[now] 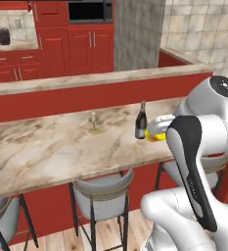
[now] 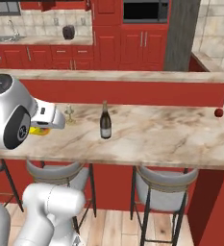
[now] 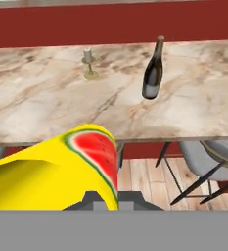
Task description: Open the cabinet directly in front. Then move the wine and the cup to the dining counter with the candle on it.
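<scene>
Closest to us, in the hand view, the yellow cup [image 3: 52, 171] lies tipped on its side, its watermelon-slice mark of red and green turned toward the camera. Our gripper [image 3: 110, 200] is pinched tight on the cup, with the dark fingertips [image 3: 93, 198] just showing beneath it. In the left base view the cup [image 1: 156, 136] peeks out as a yellow patch beside our white arm, near the front edge of the dining counter [image 1: 47, 147]; whether it hangs above the counter or touches it we cannot tell. In the right base view the same yellow patch [image 2: 38, 129] shows under the hand.

Below the counter edge stand grey round stools [image 1: 102, 188] on a wooden floor.

Further in, the wine [image 1: 141, 121] stands upright on the counter, some way off from the cup. Past it and a little to the left, well apart from the bottle, the candle [image 1: 93, 123] stands upright on its gold holder. At the far right end of the counter, in the right base view, lies a small red round thing [image 2: 218, 113].

Beyond the raised red ledge, the back wall carries red cabinets [image 1: 91, 46], a black microwave [image 1: 90, 11], and a dark toaster [image 1: 3, 36] on the tiled worktop.
</scene>
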